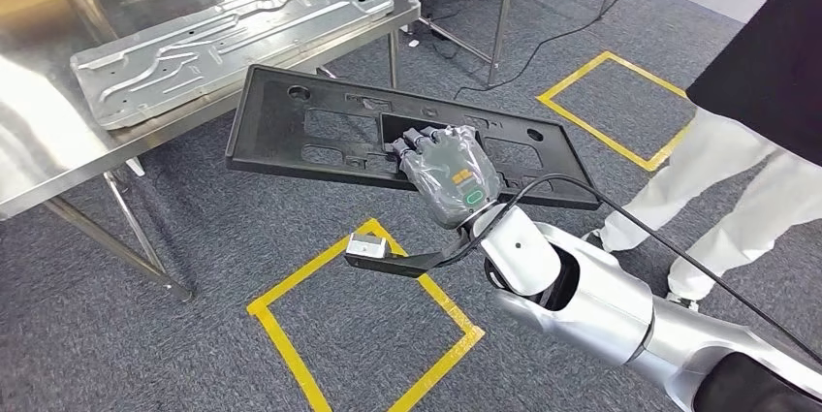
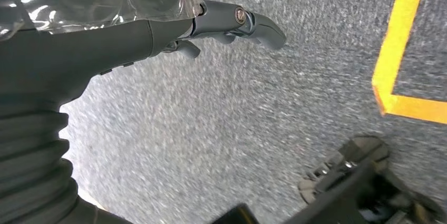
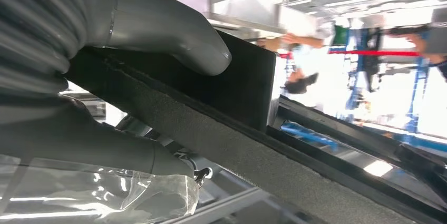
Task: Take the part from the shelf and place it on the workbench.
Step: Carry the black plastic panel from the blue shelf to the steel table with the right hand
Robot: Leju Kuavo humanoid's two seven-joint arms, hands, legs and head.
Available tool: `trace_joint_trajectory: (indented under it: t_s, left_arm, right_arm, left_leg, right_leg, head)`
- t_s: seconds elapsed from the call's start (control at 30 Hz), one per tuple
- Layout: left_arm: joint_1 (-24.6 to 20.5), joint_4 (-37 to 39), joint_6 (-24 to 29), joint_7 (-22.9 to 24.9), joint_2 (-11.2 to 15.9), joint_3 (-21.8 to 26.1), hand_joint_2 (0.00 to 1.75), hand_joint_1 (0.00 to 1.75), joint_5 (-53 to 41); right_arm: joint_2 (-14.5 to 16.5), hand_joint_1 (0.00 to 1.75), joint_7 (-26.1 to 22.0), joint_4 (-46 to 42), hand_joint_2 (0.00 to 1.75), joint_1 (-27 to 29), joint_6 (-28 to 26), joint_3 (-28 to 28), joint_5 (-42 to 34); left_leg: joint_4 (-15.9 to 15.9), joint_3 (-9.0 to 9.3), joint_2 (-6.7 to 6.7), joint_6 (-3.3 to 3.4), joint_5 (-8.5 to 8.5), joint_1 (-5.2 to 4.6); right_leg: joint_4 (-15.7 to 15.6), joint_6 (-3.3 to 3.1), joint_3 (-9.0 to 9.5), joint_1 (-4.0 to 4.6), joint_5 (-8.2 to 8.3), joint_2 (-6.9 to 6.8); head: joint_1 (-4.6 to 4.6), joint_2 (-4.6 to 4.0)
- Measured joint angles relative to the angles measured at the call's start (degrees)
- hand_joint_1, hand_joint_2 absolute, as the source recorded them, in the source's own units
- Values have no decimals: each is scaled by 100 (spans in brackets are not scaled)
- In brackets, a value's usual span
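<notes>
no legible text, labels or numbers

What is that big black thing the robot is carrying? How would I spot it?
Find the shiny steel workbench on the left, with a grey metal panel lying on it. Just beside its corner, above the carpet, the robot's right hand holds a long, flat black part. Unlike the grey panel, it is black, has cut-out windows, and is in the air.

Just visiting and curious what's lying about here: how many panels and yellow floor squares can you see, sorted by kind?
Flat black plastic panel with cut-outs, held by the right hand: 1
Embossed silver sheet-metal panel on the steel workbench: 1
Yellow tape floor squares: 2
Total: 4
</notes>
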Motion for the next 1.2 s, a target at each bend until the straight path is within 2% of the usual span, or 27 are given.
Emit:
trace_joint_trajectory:
  t_s: [0.03,0.07,0.1,0.13,0.17,0.23,0.27,0.3,0.33,0.37,0.4,0.43,0.47,0.5,0.53,0.57,0.6,0.63,0.7,0.73,0.77,0.87,0.9,1.0,1.03,1.2]
  left_arm:
    - [-4,0,-3,-1,-7,0,175,0,-1]
    - [-1,0,-5,-1,-13,0,175,0,-3]
    - [6,0,-7,-1,-15,1,175,0,-3]
    - [11,0,-7,-1,-15,2,175,0,-4]
    - [12,0,-7,-1,-15,3,175,0,-4]
    - [-2,0,-7,-1,-13,8,175,0,-5]
    - [-8,0,-7,-1,-13,10,175,0,-5]
    - [-9,0,-7,-1,-12,12,175,0,-5]
    - [-6,0,-7,-1,-10,14,175,0,-6]
    - [1,-1,-7,-1,-6,16,175,0,-7]
    - [6,-3,-9,-1,-5,18,175,0,-13]
    - [3,-4,-10,-1,-4,20,175,0,-18]
    - [-4,-6,-12,-1,-4,22,175,0,-25]
    - [-15,-7,-13,-1,-7,25,175,0,-33]
    - [-30,-7,-9,0,-7,29,175,0,-38]
    - [-41,-7,-5,1,-7,32,175,0,-43]
    - [-44,-7,-3,2,-7,36,175,0,-46]
    - [-41,-7,-5,9,-6,38,175,0,-47]
    - [-13,-7,-29,38,2,38,175,0,-38]
    - [2,-7,-43,60,5,38,175,0,-26]
    - [17,-7,-52,79,9,39,175,0,-5]
    - [46,-7,-57,102,11,54,175,0,42]
    - [51,-7,-57,103,11,63,175,0,46]
    - [60,-7,-56,120,15,88,175,0,56]
    - [61,-7,-55,135,16,94,175,0,63]
    - [64,-7,-62,151,16,121,175,0,70]
  right_arm:
    - [-5,175,2,1,175,15,1,2,-1]
    - [-10,175,2,1,175,28,2,3,-1]
    - [-10,175,3,1,175,37,2,3,-1]
    - [-11,175,5,1,175,41,2,3,-1]
    - [-14,175,6,1,175,40,2,3,-1]
    - [-20,175,9,1,175,37,3,4,-1]
    - [-21,175,8,1,175,38,3,6,-1]
    - [-20,175,8,1,175,36,4,7,-2]
    - [-17,175,8,1,175,34,5,8,-2]
    - [-15,175,8,1,175,29,7,8,-3]
    - [-9,175,10,0,175,23,8,7,-3]
    - [-5,175,13,-1,175,18,8,5,-19]
    - [-4,175,15,-1,175,17,6,4,-51]
    - [-4,175,16,-1,175,20,3,2,-96]
    - [-9,175,12,0,175,26,1,2,-151]
    - [-13,175,7,1,175,35,1,2,-193]
    - [-15,175,2,1,175,42,4,3,-220]
    - [-15,175,-3,1,175,45,11,3,-233]
    - [-15,175,-3,-1,175,42,43,2,-229]
    - [-15,175,1,-1,175,38,64,1,-217]
    - [-15,175,8,-1,175,40,87,3,-202]
    - [-16,175,25,-3,175,48,121,8,-173]
    - [-17,175,26,-5,175,45,122,8,-172]
    - [-18,175,31,-10,175,30,132,14,-171]
    - [-17,175,33,-11,175,28,135,16,-171]
    - [-13,175,-3,-23,175,30,167,32,-171]
  left_leg:
    - [1,4,-88,4,-3,3]
    - [2,7,-179,6,-5,7]
    - [7,12,-271,2,-8,14]
    - [16,19,-361,-9,-15,24]
    - [36,20,-451,-31,-30,34]
    - [115,-22,-609,-100,-74,40]
    - [142,-56,-678,-136,-87,43]
    - [155,-88,-742,-167,-87,53]
    - [149,-110,-807,-192,-81,72]
    - [168,-132,-792,-219,-92,79]
    - [268,-186,-667,-252,-148,76]
    - [487,-293,-483,-288,-263,73]
    - [822,-453,-262,-323,-422,72]
    - [1228,-656,-95,-355,-592,81]
    - [1593,-843,-20,-375,-714,98]
    - [1795,-954,13,-385,-745,108]
    - [1775,-952,25,-384,-671,114]
    - [1525,-832,29,-372,-506,116]
    - [709,-418,67,-310,-148,92]
    - [391,-258,91,-274,-58,66]
    - [213,-172,112,-244,-35,38]
    - [118,-127,98,-189,-54,11]
    - [90,-103,84,-194,-43,23]
    - [46,-66,49,-230,-17,41]
    - [47,-68,42,-225,-18,36]
    - [49,-68,37,-201,-28,32]
  right_leg:
    - [347,8,-205,-2,-99,27]
    - [538,15,-343,-3,-108,35]
    - [503,21,-371,-9,-2,39]
    - [249,30,-287,-23,195,64]
    - [-147,47,-126,-52,432,165]
    - [-831,60,169,-112,711,444]
    - [-991,45,238,-121,742,534]
    - [-1027,12,253,-108,718,531]
    - [-1025,-28,251,-98,722,453]
    - [-1031,-63,260,-92,721,378]
    - [-1038,-99,271,-96,719,306]
    - [-1045,-130,286,-101,715,240]
    - [-1047,-154,299,-94,703,180]
    - [-1046,-172,307,-86,691,125]
    - [-1046,-178,313,-79,680,72]
    - [-1045,-178,320,-76,668,22]
    - [-1045,-174,332,-75,655,-15]
    - [-1045,-166,352,-75,641,-42]
    - [-1051,-142,399,-69,610,-70]
    - [-1055,-126,407,-62,600,-77]
    - [-1063,-105,407,-56,596,-83]
    - [-1114,-20,437,-47,597,-109]
    - [-1135,-44,463,-40,601,-115]
    - [-1199,-181,521,-22,617,-119]
    - [-1220,-185,534,-21,619,-125]
    - [-1279,-95,560,-22,652,-135]
  head:
    - [0,-1]
    - [1,-1]
    - [1,-1]
    - [1,-1]
    - [1,-1]
    - [-2,-1]
    - [-5,-1]
    - [-7,-1]
    - [-9,-1]
    - [-7,-1]
    - [-20,-1]
    - [-35,-1]
    - [-49,-1]
    - [-66,-1]
    - [-67,-1]
    - [-68,-1]
    - [-68,-1]
    - [-69,-1]
    - [-68,-1]
    - [-67,-1]
    - [-66,-1]
    - [-63,-1]
    - [-61,-1]
    - [-49,0]
    - [-47,0]
    - [-47,-1]
